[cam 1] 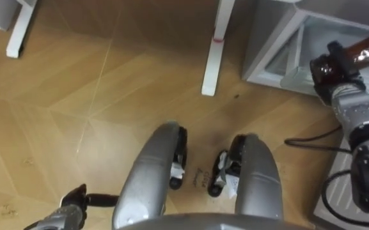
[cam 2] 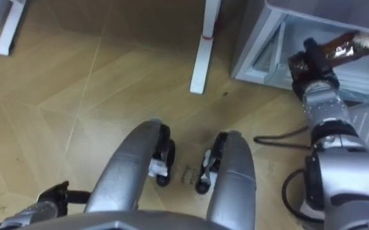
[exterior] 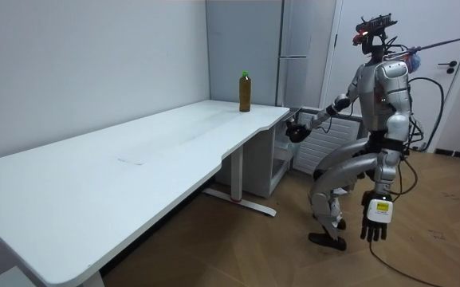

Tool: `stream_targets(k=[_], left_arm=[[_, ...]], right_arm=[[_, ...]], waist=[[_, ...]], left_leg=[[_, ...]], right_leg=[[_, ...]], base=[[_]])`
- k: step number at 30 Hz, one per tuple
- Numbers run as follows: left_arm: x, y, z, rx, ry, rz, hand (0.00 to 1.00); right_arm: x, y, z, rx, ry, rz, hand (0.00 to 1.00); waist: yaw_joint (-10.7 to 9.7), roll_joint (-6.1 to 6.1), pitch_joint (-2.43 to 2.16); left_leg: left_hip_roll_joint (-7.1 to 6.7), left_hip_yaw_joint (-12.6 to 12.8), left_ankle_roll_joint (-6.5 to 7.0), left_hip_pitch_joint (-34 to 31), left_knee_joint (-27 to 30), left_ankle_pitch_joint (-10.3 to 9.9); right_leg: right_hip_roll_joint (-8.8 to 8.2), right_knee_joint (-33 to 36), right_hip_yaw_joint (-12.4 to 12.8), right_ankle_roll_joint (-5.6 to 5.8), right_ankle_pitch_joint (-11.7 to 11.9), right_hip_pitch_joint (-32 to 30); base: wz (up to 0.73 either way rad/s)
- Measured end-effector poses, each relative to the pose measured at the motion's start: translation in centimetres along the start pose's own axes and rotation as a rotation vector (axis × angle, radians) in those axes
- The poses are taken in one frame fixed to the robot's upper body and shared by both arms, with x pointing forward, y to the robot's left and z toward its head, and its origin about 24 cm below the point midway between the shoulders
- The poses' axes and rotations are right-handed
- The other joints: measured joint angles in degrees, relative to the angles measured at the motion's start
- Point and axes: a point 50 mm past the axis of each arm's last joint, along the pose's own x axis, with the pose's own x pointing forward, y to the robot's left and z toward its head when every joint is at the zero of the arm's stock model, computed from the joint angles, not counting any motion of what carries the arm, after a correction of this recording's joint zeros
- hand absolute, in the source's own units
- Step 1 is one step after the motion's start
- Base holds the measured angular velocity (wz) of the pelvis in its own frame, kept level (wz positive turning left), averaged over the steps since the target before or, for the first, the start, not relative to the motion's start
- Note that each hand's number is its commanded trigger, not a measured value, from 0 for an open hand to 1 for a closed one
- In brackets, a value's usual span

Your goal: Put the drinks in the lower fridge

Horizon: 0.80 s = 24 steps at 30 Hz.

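- One hand is idle: your left hand (exterior: 375,225) hangs low by the knee, fingers slack and released, on the side away from the fridge (cam 1: 275,45).
- A table leg (cam 1: 213,51) stands just left of the fridge mouth and narrows your way in.
- Your right hand (cam 1: 330,73) is clenched round a brown bottle (cam 1: 366,50), tipped over at the fridge's open mouth, probably so it clears the low opening.
- Beside the fridge, a second bottle (exterior: 245,91) stands upright on the table (exterior: 134,151), at the end nearest the fridge and not yet fetched.
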Motion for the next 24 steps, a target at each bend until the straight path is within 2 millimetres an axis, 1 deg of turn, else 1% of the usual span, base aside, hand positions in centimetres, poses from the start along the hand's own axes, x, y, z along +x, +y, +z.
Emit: stream_targets(k=[4,5,6,8,12,14,16,17,19,24], left_arm=[[0.0,-0.1,0.5,0.006,-0.028,0.012,0.0],[-0.1,0.0,0.5,0.006,-0.028,0.025,0.0],[-0.1,0.1,0.5,0.006,-0.028,0.031,0.0],[-0.2,0.2,0.1,0.003,-0.028,0.05,0.0],[-0.4,0.1,-0.7,0.015,-0.015,0.053,0.0],[-0.5,0.1,-0.9,0.013,-0.017,0.054,0.0],[-0.6,0.1,-1.2,0.012,-0.02,0.052,0.0],[-0.6,0.1,-1.3,0.012,-0.017,0.056,0.0],[-0.6,0.4,-1.7,0.01,-0.01,0.066,0.0],[-0.6,0.8,-2.1,-0.003,0.0,0.076,0.0]], right_arm=[[-0.1,2.0,0.8,-0.025,-0.02,0.027,1.0],[-0.1,2.3,0.9,-0.025,-0.021,0.025,0.84],[-0.1,2.5,1.0,-0.026,-0.021,0.025,0.0],[-0.2,2.7,1.1,-0.023,-0.015,0.024,0.0],[-0.3,3.5,1.6,-0.013,-0.025,0.031,0.0],[-0.5,4.1,1.8,-0.014,-0.033,0.046,0.0],[-0.6,4.3,2.5,-0.004,-0.047,0.048,0.0],[-0.6,4.4,2.8,0.009,-0.052,0.042,0.0],[-0.7,4.5,3.0,0.014,-0.056,0.037,0.0],[-0.7,4.6,3.4,0.012,-0.064,0.041,0.0]], waist=[[0.06,0.05,-0.1],[0.13,0.09,-0.13],[0.16,0.09,-0.13],[0.12,0.19,-0.14],[0.04,0.37,-0.24],[-0.13,0.35,-0.24],[-0.24,0.28,-0.27],[-0.26,0.23,-0.25],[-0.34,0.05,-0.22],[-0.54,-0.11,-0.22]], left_leg=[[0.17,0.14,0.0,-3.22,1.9,-0.09],[0.25,0.12,-0.01,-3.81,2.55,-0.34],[0.31,0.12,-0.02,-4.01,2.87,-0.5],[0.74,0.14,0.15,-4.37,3.74,-1.04],[0.74,0.18,0.14,-5.22,3.89,-1.08],[0.6,0.27,0.13,-5.28,3.58,-1.07],[-0.15,0.33,-0.1,-5.15,2.95,-0.9],[-0.24,0.48,-0.05,-4.93,2.48,-0.78],[-0.17,0.45,-0.18,-4.68,1.76,-0.66],[0.21,-0.06,-0.55,-3.82,-0.64,-0.19]], right_leg=[[-0.08,1.84,0.11,-0.29,-0.13,-3.26],[-0.09,2.42,0.03,-0.43,-0.29,-3.75],[-0.09,2.74,0.01,-0.47,-0.44,-3.93],[-0.07,3.32,-0.24,-0.63,-0.95,-4.11],[-0.12,3.49,-0.22,-0.6,-1.03,-5.0],[-0.31,3.44,-0.16,-0.58,-1.06,-5.15],[-0.95,3.44,0.0,-0.59,-1.17,-5.24],[-1.2,3.24,-0.01,-0.54,-1.18,-5.09],[-1.09,2.6,-0.15,-0.47,-1.11,-4.82],[-0.91,-0.22,-1.49,-1.2,-0.59,-3.5]], base=[[0.0],[0.0],[0.0],[0.0],[0.0],[0.02],[0.09],[0.1],[0.03],[0.0]])
